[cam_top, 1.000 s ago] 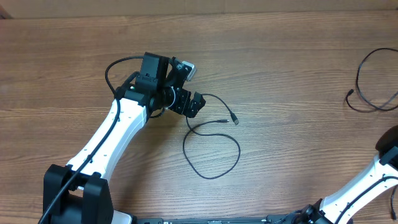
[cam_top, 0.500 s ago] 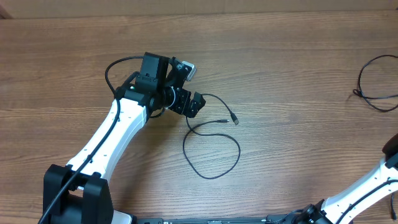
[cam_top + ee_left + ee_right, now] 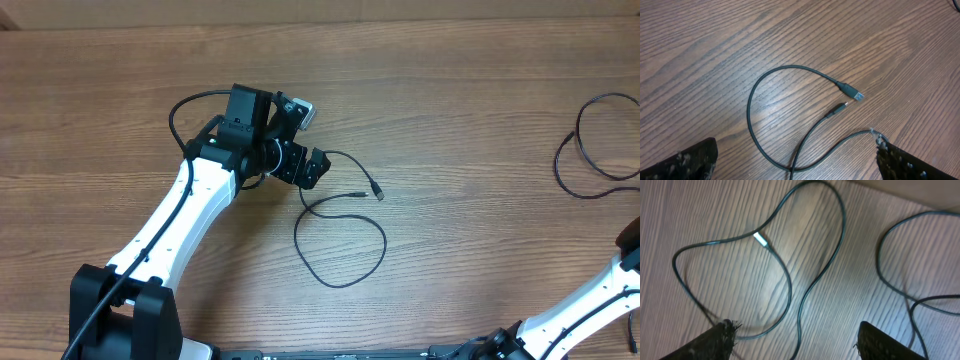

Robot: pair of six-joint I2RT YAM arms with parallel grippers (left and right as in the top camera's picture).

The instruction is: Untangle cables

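Left end effector point(image 3: 797, 162) is spread wide over a black cable point(image 3: 790, 67) mid-counter point(image 3: 700, 50), and right end effector point(image 3: 795, 340) is spread wide over looped cables point(image 3: 760, 238) by the right edge.

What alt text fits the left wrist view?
A thin black cable lies in a loose loop on a wooden table and crosses itself near the bottom edge. Its two plugs rest side by side, right of centre. The left end effector is open, with its dark fingers in the bottom corners.
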